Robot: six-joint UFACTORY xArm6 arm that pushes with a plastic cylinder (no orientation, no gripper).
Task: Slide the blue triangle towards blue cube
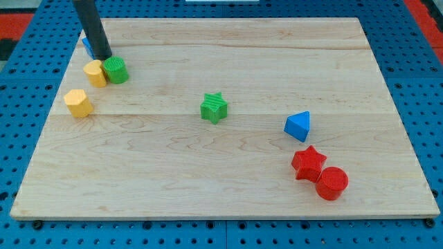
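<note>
The blue triangle (298,126) lies on the wooden board at the view's right, just above the red star. The blue cube (86,45) sits at the view's top left, mostly hidden behind my rod. My tip (104,57) rests right beside the blue cube, at its lower right, and just above the yellow block and green cylinder. The tip is far from the blue triangle, across the whole board.
A yellow block (95,72) and a green cylinder (116,70) touch each other below my tip. Another yellow block (78,103) lies lower left. A green star (214,108) is mid-board. A red star (308,163) and red cylinder (332,183) sit at lower right.
</note>
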